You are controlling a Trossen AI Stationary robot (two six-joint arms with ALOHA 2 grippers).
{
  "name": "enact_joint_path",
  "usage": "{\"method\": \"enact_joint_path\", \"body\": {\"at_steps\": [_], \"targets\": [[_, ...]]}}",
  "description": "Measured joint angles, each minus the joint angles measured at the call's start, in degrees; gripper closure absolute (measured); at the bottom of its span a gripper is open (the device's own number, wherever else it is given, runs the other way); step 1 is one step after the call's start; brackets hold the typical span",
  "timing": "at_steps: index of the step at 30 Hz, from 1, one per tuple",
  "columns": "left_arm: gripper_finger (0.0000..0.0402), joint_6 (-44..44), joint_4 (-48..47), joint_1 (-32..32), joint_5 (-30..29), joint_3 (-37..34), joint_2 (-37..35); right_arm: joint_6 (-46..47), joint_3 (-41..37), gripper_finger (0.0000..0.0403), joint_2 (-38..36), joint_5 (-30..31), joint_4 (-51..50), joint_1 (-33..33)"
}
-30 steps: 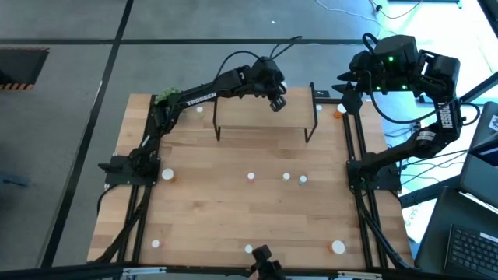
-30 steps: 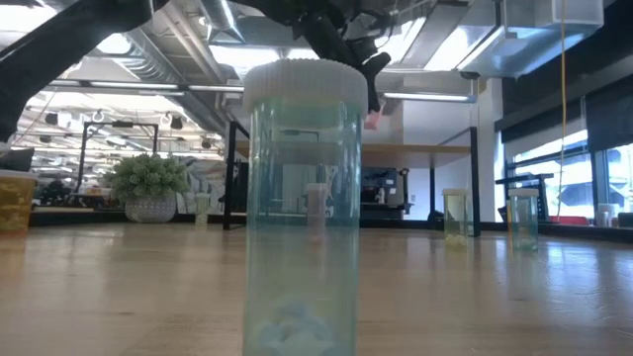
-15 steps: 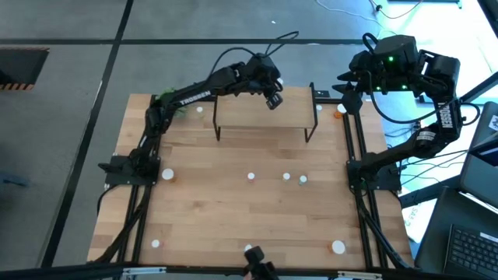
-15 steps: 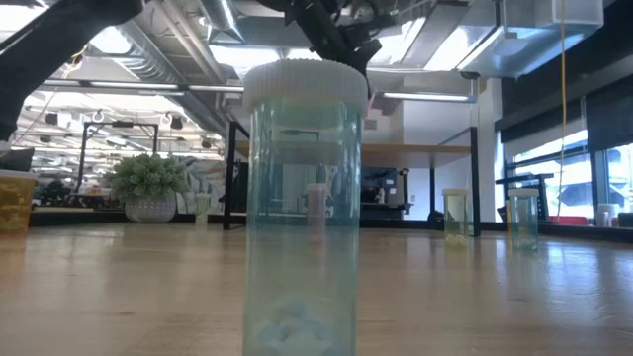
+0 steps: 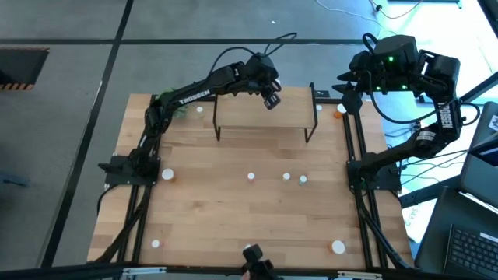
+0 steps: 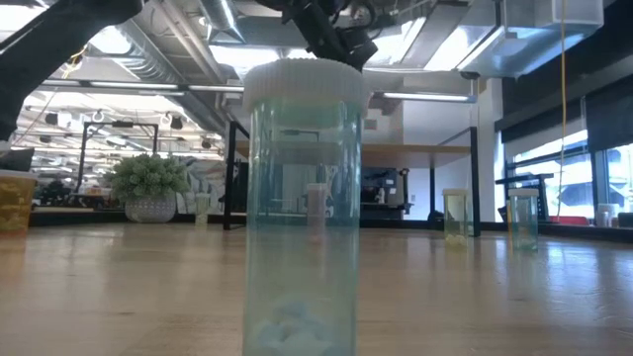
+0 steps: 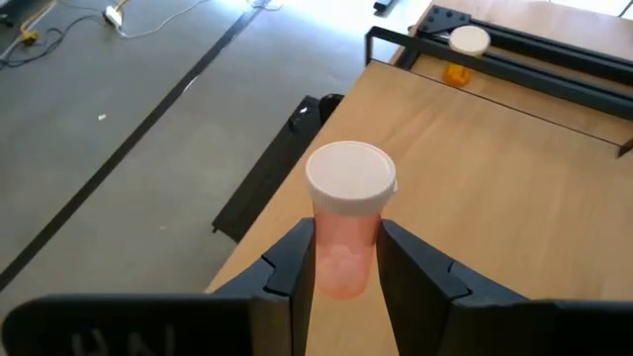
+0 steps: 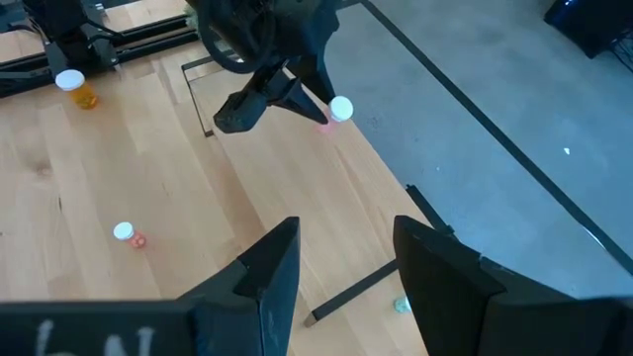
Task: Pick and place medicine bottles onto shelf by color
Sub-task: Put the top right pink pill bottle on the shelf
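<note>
My left gripper point(image 5: 270, 99) is shut on a pink medicine bottle with a white cap point(image 7: 346, 222). It hovers over the far edge of the shelf point(image 5: 264, 118), a small wood board on black legs at the table's far middle. The right wrist view shows the same bottle point(image 8: 339, 110) at that gripper's fingertips. My right gripper point(image 8: 341, 267) is raised over the far right corner, open, with nothing between its fingers. Other medicine bottles stand on the tabletop point(image 5: 251, 176) point(image 5: 286, 176) point(image 5: 303, 180). An orange one point(image 5: 339, 113) stands by the right rail. My left gripper pinches the pink bottle's body below the cap point(image 7: 341, 267) between its two fingers, one on each side. The fingers slant down from the table's left. The bottle is lifted clear above the shelf, cap up.
A green plant ball point(image 5: 166, 99) sits at the far left corner. More bottles stand near the left rail point(image 5: 167, 175) and along the near edge point(image 5: 156, 243) point(image 5: 338, 247). One clear bottle point(image 6: 302, 198) stands right before the low camera and hides much of its view.
My left gripper has risen a little and shifted slightly toward the table's left with the pink bottle still in its hold. The bottle stays clear of the shelf.
</note>
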Motion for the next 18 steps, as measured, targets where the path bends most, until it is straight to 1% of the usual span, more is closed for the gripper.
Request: {"method": "enact_joint_path", "body": {"at_steps": [7, 9, 14, 18], "targets": [[0.0306, -0.05, 0.7, 0.37, -0.48, 0.0, 0.0, 0.0, -0.02, 0.0235, 0.0, 0.02, 0.0, 0.0], [0.0306, 0.0, 0.77, 0.34, -1.8, -0.21, 0.0, 0.0, 0.0, 0.0235, -0.02, 0.04, 0.0, 0.0], [0.0306, -0.55, 0.41, 0.53, -3.86, -3.52, 0.28, 0.0, -0.01, 0.0235, -0.01, 0.04, 0.0, -0.01], [0.0306, -0.75, 0.42, 0.62, -3.96, -3.82, 0.25, 0.0, -0.01, 0.0235, -0.01, 0.04, 0.01, -0.02]]}}
